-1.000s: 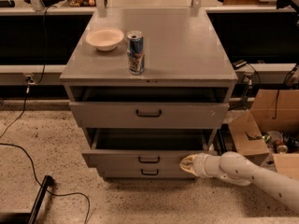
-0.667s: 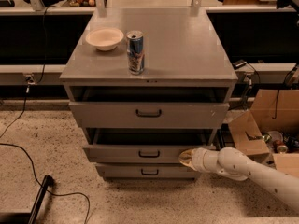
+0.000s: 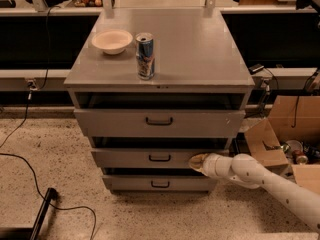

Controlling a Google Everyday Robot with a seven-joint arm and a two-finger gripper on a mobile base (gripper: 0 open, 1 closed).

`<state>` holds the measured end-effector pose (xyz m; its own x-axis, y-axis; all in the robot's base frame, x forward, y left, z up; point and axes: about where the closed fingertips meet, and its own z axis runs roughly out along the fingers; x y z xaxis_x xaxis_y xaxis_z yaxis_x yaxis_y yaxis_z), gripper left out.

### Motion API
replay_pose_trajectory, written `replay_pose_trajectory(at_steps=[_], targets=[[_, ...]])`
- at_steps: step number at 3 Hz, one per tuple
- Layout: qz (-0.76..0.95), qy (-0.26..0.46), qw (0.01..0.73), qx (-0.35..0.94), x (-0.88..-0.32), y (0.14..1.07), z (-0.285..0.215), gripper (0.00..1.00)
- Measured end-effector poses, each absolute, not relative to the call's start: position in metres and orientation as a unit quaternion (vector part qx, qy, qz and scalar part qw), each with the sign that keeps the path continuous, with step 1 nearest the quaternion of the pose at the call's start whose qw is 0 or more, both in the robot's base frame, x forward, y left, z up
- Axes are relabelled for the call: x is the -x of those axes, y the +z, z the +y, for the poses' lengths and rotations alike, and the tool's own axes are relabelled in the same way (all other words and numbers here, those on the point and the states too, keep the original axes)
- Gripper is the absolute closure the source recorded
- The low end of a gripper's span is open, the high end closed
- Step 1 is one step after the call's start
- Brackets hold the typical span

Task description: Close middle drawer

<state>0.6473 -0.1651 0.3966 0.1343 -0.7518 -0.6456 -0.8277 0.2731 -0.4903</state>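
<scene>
1 bowl (image 3: pixel 112 40), 1 can (image 3: pixel 145 56); gripper @ middle drawer (image 3: pixel 140 158) front.

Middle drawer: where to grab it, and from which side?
Grip the dark bar handle at the centre of the middle drawer front panel, straight from the front: the bar is horizontal, so pinch top-to-bottom. The gripper sits at the panel's right end, off the handle.
</scene>
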Motion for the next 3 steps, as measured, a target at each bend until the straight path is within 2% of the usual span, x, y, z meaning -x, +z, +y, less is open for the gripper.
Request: replay_pose_trajectory(at_steps=[1,3], targets=[[0.644,0.050,0.462,0.608,-0.648,0.398,-0.162,1.00],[0.616,0.090,0.469,0.626,-0.601,0.405,-0.157,1.00]])
